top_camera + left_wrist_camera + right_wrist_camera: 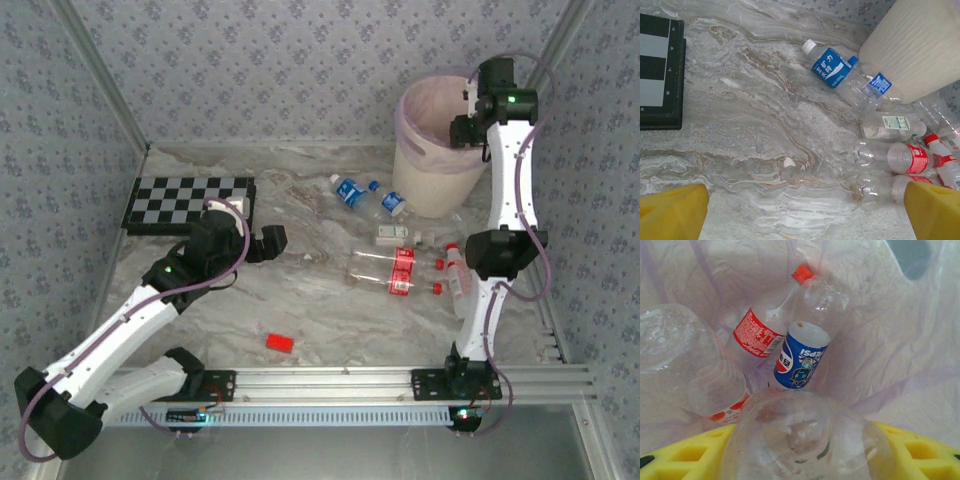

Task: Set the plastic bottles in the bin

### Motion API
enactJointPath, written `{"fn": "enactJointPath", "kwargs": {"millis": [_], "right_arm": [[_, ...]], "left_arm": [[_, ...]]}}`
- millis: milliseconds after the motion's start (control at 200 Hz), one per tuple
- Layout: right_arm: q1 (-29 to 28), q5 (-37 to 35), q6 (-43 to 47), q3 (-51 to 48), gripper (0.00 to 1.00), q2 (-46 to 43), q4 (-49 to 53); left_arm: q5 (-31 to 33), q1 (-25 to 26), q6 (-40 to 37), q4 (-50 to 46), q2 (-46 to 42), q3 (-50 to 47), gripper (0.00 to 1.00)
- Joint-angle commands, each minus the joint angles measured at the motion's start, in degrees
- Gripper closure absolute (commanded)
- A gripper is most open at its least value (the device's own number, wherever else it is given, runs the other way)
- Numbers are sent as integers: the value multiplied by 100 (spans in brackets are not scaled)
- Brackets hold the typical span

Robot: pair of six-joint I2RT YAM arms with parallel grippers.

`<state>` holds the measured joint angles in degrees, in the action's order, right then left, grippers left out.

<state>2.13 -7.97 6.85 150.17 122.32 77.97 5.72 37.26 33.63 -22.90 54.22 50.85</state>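
Starting at the near side: one small red block (pixel 280 343) lies alone on the marble table (pixel 200 310), well apart from everything and no part of the job. Just beyond it the left gripper (pixel 802 217) hangs high over bare table, yellow fingers (pixel 672 212) spread as wide as they go, nothing between them. To my eye it's set to take one of the loose bottles to its right.

And there they are, the plastic bottles, on their sides in a cluster right of centre. Two red-labelled bottles (pixel 400 270) lie side by side, with a red-capped bottle (pixel 457 268) just right of them. A white-labelled bottle (pixel 392 235) lies beyond, then two blue-labelled bottles (pixel 348 190) nearest the bin. Six by my count, perhaps a seventh clear one against the bin's foot, though the glare makes that hard to call.

Far left, one checkerboard (pixel 185 203), out of the way.

Far right, the one bin (pixel 440 175) stands upright, pink liner (pixel 880 340) over its rim. The right gripper (pixel 802 452) hovers directly above its mouth, jaws partly closed around a clear bottle (pixel 805 425). It's held over the opening so that letting go should drop it in.

Inside the bin I count three: a red-capped Coca-Cola bottle (pixel 760 332), a Pepsi bottle (pixel 802 355) and a clear one on the left (pixel 685 360).
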Motion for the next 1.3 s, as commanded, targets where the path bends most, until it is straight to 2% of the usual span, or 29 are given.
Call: {"fn": "enactJointPath", "kwargs": {"millis": [0, 220, 405, 555, 705, 740, 895, 1015, 1149, 1299], "right_arm": [[-105, 148, -106, -160, 78, 20, 307], [-219, 496, -544, -704, 72, 365, -676], [-261, 655, -730, -813, 41, 402, -1000], [-266, 486, -696, -611, 22, 111, -951], [-254, 291, -576, -303, 7, -361, -842], [-254, 234, -552, -193, 0, -469, -784], [-252, -81, -514, -124, 0, -1073, -720], [-252, -247, -635, -645, 0, -1821, -953], [-359, -191, -947, -2340, 0, -3140, -1729], [-533, -706, -1780, -4604, 0, -4749, -2045]], "left_arm": [[-71, -4, -105, 83, 21, 160, 0], [-88, -3, -12, 92, 177, 162, 0], [-141, -1, 65, 141, 234, 79, 0], [-132, -6, 39, 119, 304, 57, 0], [-138, 0, 108, 146, 452, 87, 0], [-141, 1, 126, 154, 502, 105, 0], [-226, 1, 203, 169, 739, 197, 0], [-337, 7, 206, 215, 927, 232, 0], [-375, 18, 224, 363, 1113, 165, 0], [-537, 18, 339, 674, 1369, 57, 0]]}}
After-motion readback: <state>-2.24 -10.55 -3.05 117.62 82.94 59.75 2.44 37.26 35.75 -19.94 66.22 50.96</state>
